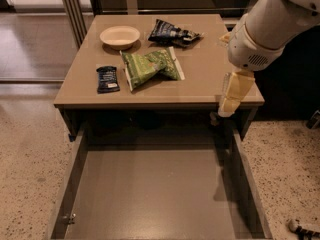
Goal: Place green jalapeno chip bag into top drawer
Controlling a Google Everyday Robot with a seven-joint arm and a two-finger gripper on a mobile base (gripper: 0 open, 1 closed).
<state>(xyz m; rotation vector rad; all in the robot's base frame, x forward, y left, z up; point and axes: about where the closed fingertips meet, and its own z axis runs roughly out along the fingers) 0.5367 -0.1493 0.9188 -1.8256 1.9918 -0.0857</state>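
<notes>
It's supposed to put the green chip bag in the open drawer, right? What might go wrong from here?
The gripper hangs by the right front corner of the table, well apart from the green chip bag; swinging over, it might clip the table edge. The bag lies close to a dark snack bar, a dark chip bag and a bowl, so one may get knocked. The glossy bag might slip and miss the drawer.

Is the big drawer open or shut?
Open and empty: the top drawer is pulled out, bare bottom showing. The gripper hangs at the front edge of the table.
</notes>
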